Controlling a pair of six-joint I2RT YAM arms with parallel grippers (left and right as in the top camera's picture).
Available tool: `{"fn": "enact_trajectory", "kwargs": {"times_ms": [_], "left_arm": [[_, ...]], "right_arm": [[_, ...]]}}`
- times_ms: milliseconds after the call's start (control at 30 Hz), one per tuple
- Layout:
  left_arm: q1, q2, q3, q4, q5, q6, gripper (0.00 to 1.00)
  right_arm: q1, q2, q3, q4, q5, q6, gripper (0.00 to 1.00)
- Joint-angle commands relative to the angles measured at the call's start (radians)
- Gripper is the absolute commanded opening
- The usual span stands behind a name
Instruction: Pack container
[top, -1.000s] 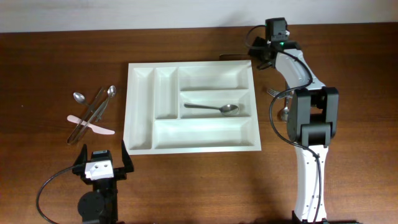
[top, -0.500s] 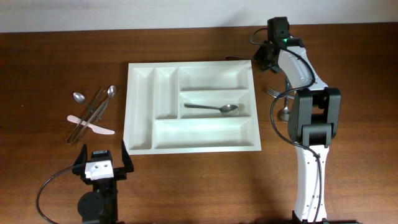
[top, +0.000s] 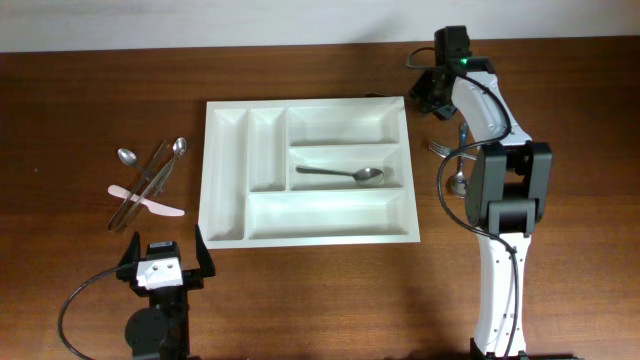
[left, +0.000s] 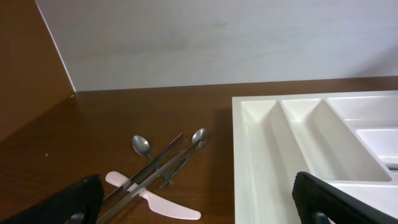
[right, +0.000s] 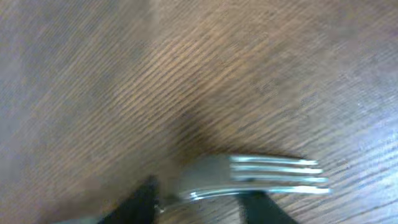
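Note:
The white cutlery tray (top: 205, 170) lies mid-table with one spoon (top: 345, 174) in its middle right compartment. My right gripper (top: 428, 95) hovers off the tray's far right corner. In the right wrist view it (right: 199, 208) is closing on a metal fork (right: 255, 174), tines pointing right, blurred above the wood. My left gripper (top: 165, 258) sits open and empty near the front left. In the left wrist view its jaws (left: 199, 205) frame the tray's rim (left: 249, 143) and a pink plastic knife (left: 161, 202).
Left of the tray lies a loose pile of two spoons, metal tongs and the pink knife (top: 150, 203). Another fork (top: 440, 148) and a spoon (top: 457, 180) lie right of the tray, beside the right arm. A white wall bounds the far edge.
My right gripper has moved slightly toward the near edge and is closing on the fork. The left arm has not moved.

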Motion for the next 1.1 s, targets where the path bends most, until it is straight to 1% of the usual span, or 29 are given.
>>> {"fn": "enact_trajectory", "kwargs": {"times_ms": [0,233,333,467,600,767,967,1067], "left_arm": [[0.005,-0.01,-0.002,-0.005,0.011,0.01,0.99],[0.005,-0.01,-0.002,-0.005,0.011,0.01,0.99],[0.005,-0.01,-0.002,-0.005,0.011,0.01,0.99],[0.005,-0.01,-0.002,-0.005,0.011,0.01,0.99],[0.005,-0.01,-0.002,-0.005,0.011,0.01,0.99],[0.005,-0.01,-0.002,-0.005,0.011,0.01,0.99],[0.005,-0.01,-0.002,-0.005,0.011,0.01,0.99],[0.005,-0.01,-0.002,-0.005,0.011,0.01,0.99]], "right_arm": [[-0.016,0.042,-0.003,0.001,-0.059,0.01,0.3],[-0.021,0.042,-0.003,0.0,-0.061,0.01,0.29],[-0.021,0.042,-0.003,0.0,-0.061,0.01,0.25],[-0.022,0.042,-0.003,0.001,-0.042,0.037,0.23],[-0.035,0.042,-0.003,0.033,-0.038,0.05,0.23],[-0.08,0.042,-0.003,0.049,-0.033,0.089,0.23],[-0.142,0.042,-0.003,0.042,-0.048,0.089,0.22],[-0.165,0.042,-0.003,0.025,-0.055,0.089,0.2]]}}
